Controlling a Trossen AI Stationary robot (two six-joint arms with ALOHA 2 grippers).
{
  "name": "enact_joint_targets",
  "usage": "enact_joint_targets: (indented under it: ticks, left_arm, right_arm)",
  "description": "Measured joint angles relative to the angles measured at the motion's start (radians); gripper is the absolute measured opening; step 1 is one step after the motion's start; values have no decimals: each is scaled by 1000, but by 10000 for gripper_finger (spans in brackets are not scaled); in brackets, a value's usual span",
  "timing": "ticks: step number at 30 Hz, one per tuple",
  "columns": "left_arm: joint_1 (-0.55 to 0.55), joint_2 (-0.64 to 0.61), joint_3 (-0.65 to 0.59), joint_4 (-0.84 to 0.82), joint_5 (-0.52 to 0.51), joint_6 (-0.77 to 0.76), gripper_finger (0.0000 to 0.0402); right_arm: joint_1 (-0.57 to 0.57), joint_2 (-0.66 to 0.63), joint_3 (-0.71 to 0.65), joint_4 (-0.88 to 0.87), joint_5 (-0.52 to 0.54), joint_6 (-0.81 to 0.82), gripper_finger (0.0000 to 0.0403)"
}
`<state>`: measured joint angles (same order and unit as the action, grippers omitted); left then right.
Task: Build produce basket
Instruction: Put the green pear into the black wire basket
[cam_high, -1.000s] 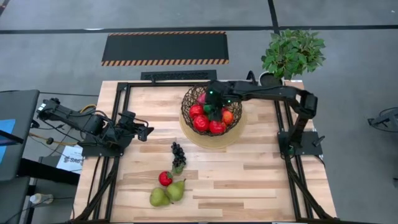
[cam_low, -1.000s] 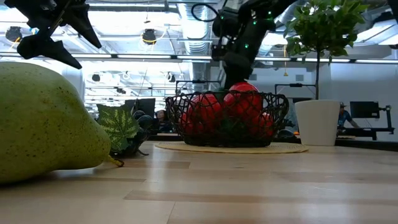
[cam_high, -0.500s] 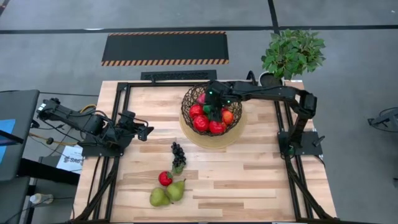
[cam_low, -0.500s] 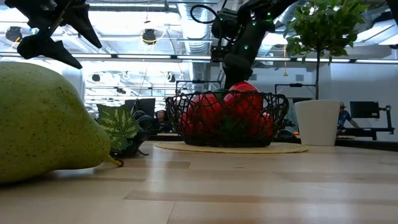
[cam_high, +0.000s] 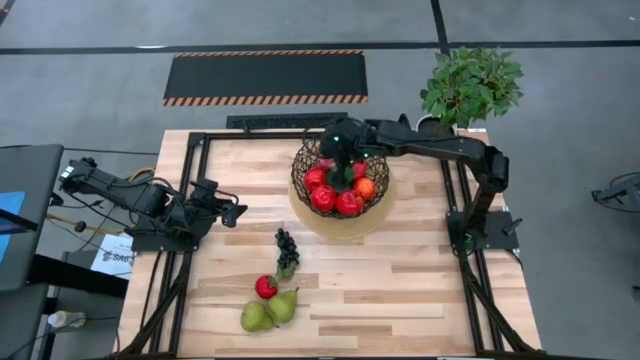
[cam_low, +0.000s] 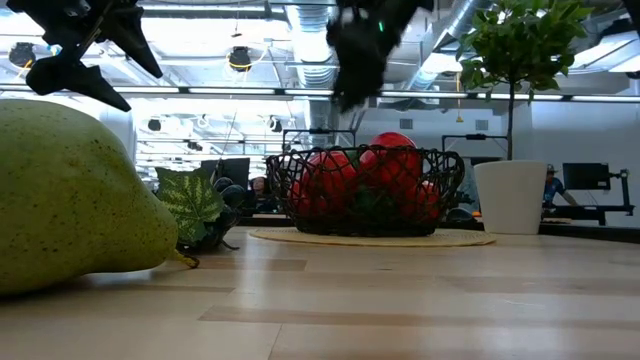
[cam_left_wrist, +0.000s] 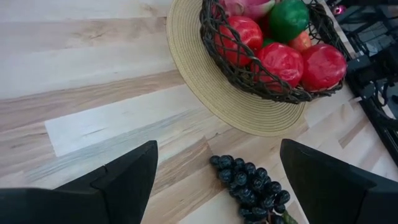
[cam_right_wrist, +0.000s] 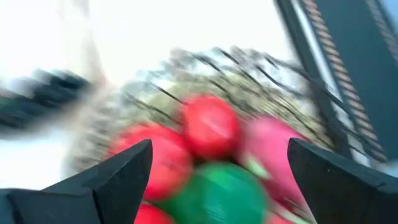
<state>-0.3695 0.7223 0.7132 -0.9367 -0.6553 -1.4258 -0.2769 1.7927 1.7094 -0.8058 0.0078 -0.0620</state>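
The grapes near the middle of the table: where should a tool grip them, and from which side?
Grip the grapes across the bunch's narrow width, coming straight down from above. The bunch lies flat and long on the table, with bare wood along both long sides for the fingers.

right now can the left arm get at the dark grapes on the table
Probably yes. The left end effector hangs open with nothing in it, and the dark grapes lie on bare wood nearby, apart from the basket; nothing stands between them.
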Motion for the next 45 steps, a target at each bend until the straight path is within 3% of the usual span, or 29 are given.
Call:
enact_joint_targets:
  ticks: [3,9,16,27,36,45]
  left_arm:
    - [0,0,0,0,1,0,324]
    - [0,0,0,0,18,0,324]
    - [0,0,0,1,23,2,324]
    - [0,0,0,0,93,105,324]
    - [0,0,0,4,55,100,324]
    - [0,0,0,6,41,81,324]
  right_arm:
    - [72,0,51,42,-60,40,387]
    - [267,2,61,191,-60,73,385]
    - [441,117,60,371,-61,115,385]
    - [544,294,61,593,-120,138,381]
    - [616,404,60,698,-189,80,381]
    - [668,521,60,791,-138,-2,381]
